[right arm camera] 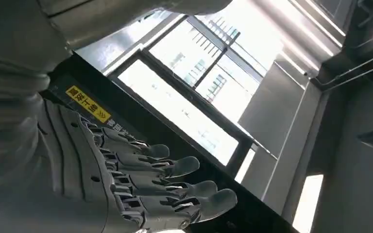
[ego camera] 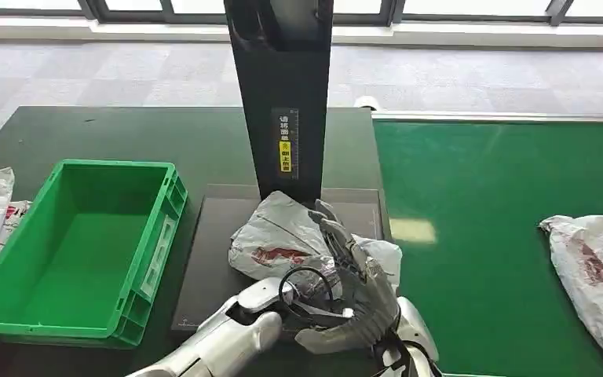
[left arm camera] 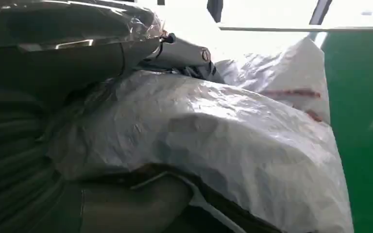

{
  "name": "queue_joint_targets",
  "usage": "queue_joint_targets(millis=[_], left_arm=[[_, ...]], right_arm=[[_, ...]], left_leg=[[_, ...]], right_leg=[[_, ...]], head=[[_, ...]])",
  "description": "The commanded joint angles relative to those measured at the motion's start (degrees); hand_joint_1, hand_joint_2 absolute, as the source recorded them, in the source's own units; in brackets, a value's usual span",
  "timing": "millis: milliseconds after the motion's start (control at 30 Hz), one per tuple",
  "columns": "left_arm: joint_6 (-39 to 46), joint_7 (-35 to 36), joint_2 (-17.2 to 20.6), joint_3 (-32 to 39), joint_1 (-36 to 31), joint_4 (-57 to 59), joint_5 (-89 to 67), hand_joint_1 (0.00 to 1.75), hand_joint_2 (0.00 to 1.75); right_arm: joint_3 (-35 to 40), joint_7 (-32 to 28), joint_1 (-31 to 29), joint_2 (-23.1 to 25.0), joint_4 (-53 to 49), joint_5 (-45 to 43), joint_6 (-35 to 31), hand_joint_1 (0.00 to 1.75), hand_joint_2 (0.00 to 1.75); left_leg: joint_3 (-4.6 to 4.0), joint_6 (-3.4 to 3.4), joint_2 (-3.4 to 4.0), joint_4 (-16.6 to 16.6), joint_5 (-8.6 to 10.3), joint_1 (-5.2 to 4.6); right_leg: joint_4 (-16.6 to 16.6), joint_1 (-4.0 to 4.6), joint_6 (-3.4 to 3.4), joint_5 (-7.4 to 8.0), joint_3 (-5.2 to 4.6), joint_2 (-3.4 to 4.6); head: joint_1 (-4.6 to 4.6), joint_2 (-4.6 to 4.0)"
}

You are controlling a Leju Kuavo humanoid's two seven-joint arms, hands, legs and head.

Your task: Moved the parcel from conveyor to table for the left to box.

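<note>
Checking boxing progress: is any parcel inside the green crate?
No, the green crate holds nothing; the parcel lies on the dark plate beside it.

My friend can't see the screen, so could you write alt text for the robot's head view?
A white plastic parcel lies on a dark pad at the foot of a black post, with the robot's right hand open beside it. An empty green crate sits to the left, and another parcel lies on the green conveyor.

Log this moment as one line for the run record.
right hand: open, beside parcel | left hand: against crumpled white plastic parcel on dark table pad | green plastic crate: empty | second white parcel: on green conveyor
</note>
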Motion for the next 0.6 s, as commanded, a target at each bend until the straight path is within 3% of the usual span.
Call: queue_joint_targets(millis=[33,433,600], left_arm=[[2.3,1.5,2.8,2.2,-1.3,-2.3,0.7,1.75,1.75],[7.6,1.7,4.0,5.6,0.8,-6.8,0.8,1.75,1.75],[17.9,4.0,9.3,10.4,8.4,-28.4,-0.5,1.75,1.75]], right_arm=[[-2.0,0.2,-1.9,1.1,0.7,0.4,0.6,0.00,1.75],[-0.4,-0.5,-2.0,-0.1,2.2,-0.3,-0.4,0.00,1.75],[0.5,0.2,1.1,-2.2,-0.3,-0.6,-3.8,0.00,1.75]], left_leg=[[-0.07,-0.08,0.19,-0.1,0.05,0.01],[-0.04,-0.08,0.21,-0.1,0.08,0.02],[-0.03,-0.08,0.21,-0.1,0.04,0.04]], right_leg=[[-0.1,0.01,-0.04,0.10,-0.13,0.14],[-0.1,0.02,-0.04,0.14,-0.09,0.15],[-0.1,0.04,-0.04,0.10,-0.09,0.17]], head=[[0.00,0.00],[0.00,0.00],[0.00,0.00]])
